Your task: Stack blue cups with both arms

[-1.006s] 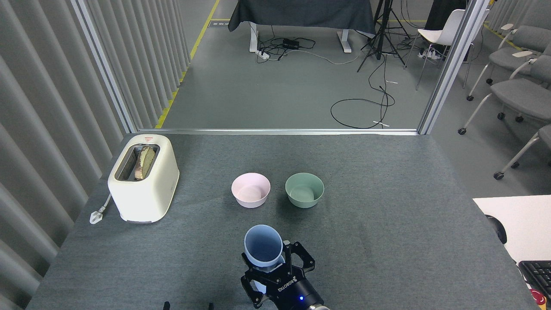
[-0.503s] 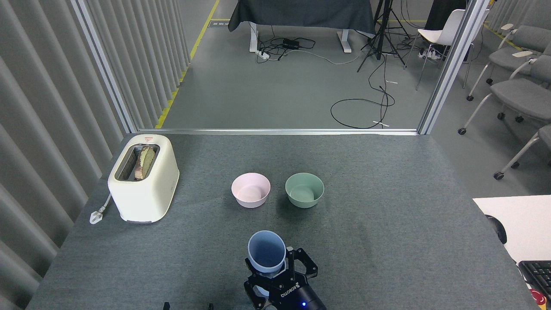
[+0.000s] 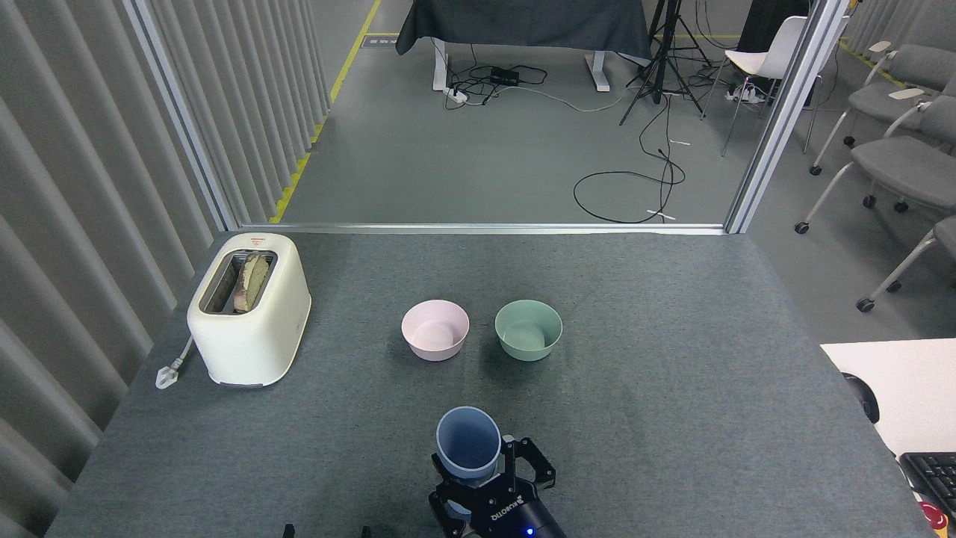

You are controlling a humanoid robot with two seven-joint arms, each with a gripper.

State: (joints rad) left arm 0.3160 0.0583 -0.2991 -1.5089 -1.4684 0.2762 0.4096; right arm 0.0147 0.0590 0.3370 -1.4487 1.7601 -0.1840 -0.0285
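A grey concrete floor [image 3: 463, 164] filled the far half of the view, strewn with black cables [image 3: 635, 187], with a dark-draped desk [image 3: 523, 22] at the back, grey chairs [image 3: 896, 157] to the right and ribbed grey panels [image 3: 97, 187] along the left. Nearer lay the table [image 3: 672, 388], covered in dark grey felt. On its left side stood a cream toaster [image 3: 250, 317] holding a slice of bread. Near the middle sat a pink bowl [image 3: 435, 329] and, just beside it, a green bowl [image 3: 528, 329], apart from each other. At the near edge the right gripper [image 3: 489, 482] was clenched around a blue cup [image 3: 468, 444], which was upright with its mouth open. Two small dark tips at the bottom edge gave no clear account of the left gripper [image 3: 325, 531]
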